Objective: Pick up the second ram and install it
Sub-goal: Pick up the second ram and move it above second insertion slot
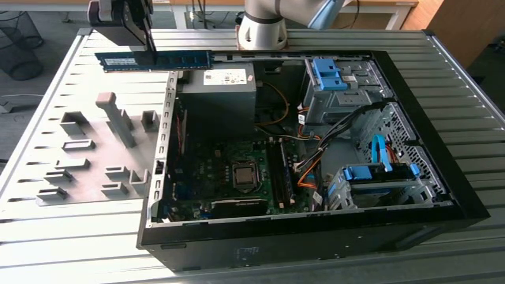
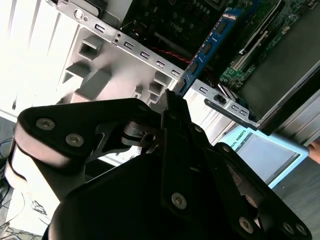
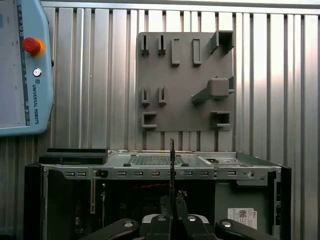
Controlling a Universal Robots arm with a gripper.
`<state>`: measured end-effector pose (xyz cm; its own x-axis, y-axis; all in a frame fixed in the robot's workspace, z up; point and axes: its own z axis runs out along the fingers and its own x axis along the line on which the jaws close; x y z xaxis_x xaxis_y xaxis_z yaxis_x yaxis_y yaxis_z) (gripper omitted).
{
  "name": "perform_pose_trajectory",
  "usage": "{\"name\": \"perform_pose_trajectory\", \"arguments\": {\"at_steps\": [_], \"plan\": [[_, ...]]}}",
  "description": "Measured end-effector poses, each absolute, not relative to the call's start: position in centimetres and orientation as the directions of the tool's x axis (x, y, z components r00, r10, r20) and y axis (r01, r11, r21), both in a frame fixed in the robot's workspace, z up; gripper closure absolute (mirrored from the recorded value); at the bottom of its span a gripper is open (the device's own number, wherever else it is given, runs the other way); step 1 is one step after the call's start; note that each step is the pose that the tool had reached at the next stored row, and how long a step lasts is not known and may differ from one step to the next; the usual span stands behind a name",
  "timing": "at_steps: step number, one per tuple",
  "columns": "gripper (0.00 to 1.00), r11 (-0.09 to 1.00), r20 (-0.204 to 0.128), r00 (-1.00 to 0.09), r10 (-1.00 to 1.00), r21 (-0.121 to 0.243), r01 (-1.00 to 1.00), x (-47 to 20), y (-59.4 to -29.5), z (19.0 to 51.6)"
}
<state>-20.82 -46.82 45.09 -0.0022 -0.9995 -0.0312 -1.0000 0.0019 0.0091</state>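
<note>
The second ram (image 1: 155, 60) is a long blue stick held level in the air, over the table just outside the far corner of the open computer case (image 1: 442, 177) on the exterior view's left. My gripper (image 1: 150, 51) is shut on its upper edge near the middle. In the second wrist view the ram (image 2: 207, 47) runs away from the gripper (image 2: 174, 100) toward the motherboard (image 2: 250, 55). The first wrist view shows the ram (image 3: 172, 160) edge-on above the gripper (image 3: 172, 204). Dark memory slots (image 1: 281, 171) lie beside the processor socket (image 1: 243, 176).
A grey holder plate (image 1: 87, 157) with raised blocks lies on the slatted table at the exterior view's left. The case holds a power supply (image 1: 217, 94), cables and blue drive cages (image 1: 379, 174). A teach pendant (image 3: 22, 70) lies on the table. The arm's base (image 1: 264, 26) stands behind the case.
</note>
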Motion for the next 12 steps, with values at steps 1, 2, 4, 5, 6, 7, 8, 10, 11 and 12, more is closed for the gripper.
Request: {"name": "perform_pose_trajectory", "arguments": {"at_steps": [1,2,4,5,6,7,8,10,11,12], "plan": [[0.86,0.002,-0.031,-0.002,-1.000,0.009,-1.000,-20.7,-46.8,45.1],[0.86,0.002,-0.031,-0.002,-1.000,0.009,-1.000,-20.7,-46.8,45.1],[0.86,0.002,-0.031,-0.002,-1.000,0.009,-1.000,-20.4,-46.8,45.1],[0.86,0.002,-0.031,-0.002,-1.000,0.009,-1.000,-20.3,-46.8,45.1],[0.86,0.002,-0.031,-0.002,-1.000,0.009,-1.000,-20.2,-46.8,45.1],[0.86,0.002,-0.031,-0.002,-1.000,0.009,-1.000,-20.0,-46.8,45.1],[0.86,0.002,-0.031,-0.002,-1.000,0.009,-1.000,-19.9,-46.8,45.1],[0.86,0.002,-0.031,-0.002,-1.000,0.009,-1.000,-19.6,-46.8,45.1],[0.86,0.002,-0.031,-0.002,-1.000,0.009,-1.000,-19.4,-46.8,45.1],[0.86,0.002,-0.031,-0.002,-1.000,0.009,-1.000,-19.3,-46.8,45.1]]}}
